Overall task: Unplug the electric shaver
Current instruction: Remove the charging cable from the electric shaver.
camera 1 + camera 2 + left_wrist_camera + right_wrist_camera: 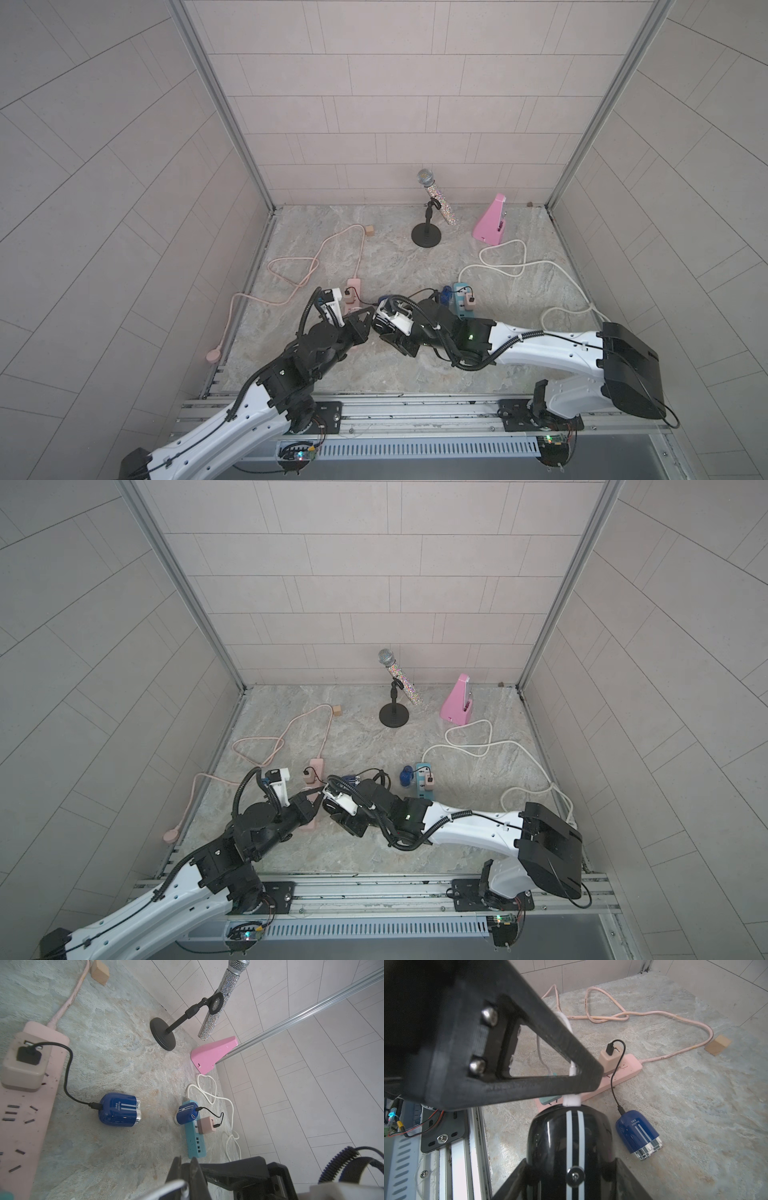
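Two high top views share the table (395, 257); wrist views look close.

- I see a glittery microphone (438, 201) tilted in its black stand (427, 237) near the back wall.
- Pink wedge-shaped object (490, 222) stands near it.
- Small wooden block (369, 230) sits apart.

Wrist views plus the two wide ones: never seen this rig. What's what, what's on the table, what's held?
The robot has a left arm and a right arm over a tabletop. The two wide pictures come from one overhead stereo camera; the others from a camera on each wrist. The right tool grips a black shaver; the left tool is shut on the white cable at its end. On the surface: a pink power strip, a teal power strip, a blue shaver, a second blue shaver, a microphone on a stand, a pink wedge, a wooden block.
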`<move>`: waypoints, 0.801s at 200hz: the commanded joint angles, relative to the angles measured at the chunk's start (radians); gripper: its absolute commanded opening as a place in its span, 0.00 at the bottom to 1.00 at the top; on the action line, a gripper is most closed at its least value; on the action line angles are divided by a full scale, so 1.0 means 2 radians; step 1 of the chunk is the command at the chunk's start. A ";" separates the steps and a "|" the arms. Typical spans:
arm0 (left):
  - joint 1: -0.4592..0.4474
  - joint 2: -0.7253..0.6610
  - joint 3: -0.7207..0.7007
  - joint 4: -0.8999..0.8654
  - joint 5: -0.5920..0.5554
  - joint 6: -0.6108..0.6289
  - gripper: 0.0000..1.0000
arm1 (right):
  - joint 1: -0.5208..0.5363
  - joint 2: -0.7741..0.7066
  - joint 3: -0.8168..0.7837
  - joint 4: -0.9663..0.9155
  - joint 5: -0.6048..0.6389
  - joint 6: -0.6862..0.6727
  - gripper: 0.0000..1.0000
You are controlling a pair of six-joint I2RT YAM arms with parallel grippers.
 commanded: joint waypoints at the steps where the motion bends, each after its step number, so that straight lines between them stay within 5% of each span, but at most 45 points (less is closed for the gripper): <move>1: 0.003 -0.007 -0.001 -0.010 -0.041 0.014 0.00 | 0.002 -0.017 -0.011 -0.021 -0.004 0.012 0.26; 160: 0.003 -0.033 0.008 -0.049 -0.080 0.048 0.00 | 0.004 -0.068 -0.047 -0.055 -0.017 0.062 0.23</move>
